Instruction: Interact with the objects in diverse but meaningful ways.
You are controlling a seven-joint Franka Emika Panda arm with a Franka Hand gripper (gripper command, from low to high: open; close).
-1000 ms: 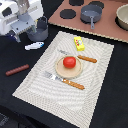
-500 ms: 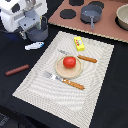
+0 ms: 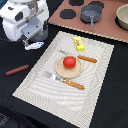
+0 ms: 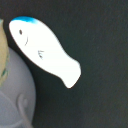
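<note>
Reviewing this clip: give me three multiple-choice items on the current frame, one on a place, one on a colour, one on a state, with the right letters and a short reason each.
1. Where does the red tomato sit?
A. on the tan plate
B. in the pot
C. on the black table beside the sausage

2. What colour marks the head of the white fish?
A. red
B. blue
C. green

3. How does the sausage stick lie?
A. standing upright on the mat
B. held in the gripper
C. flat on the dark table, off the mat

Answers: 1 A, the plate rim rings it; 2 B, the wrist view shows a blue head; 3 C, it rests alone at the exterior view's left.
</note>
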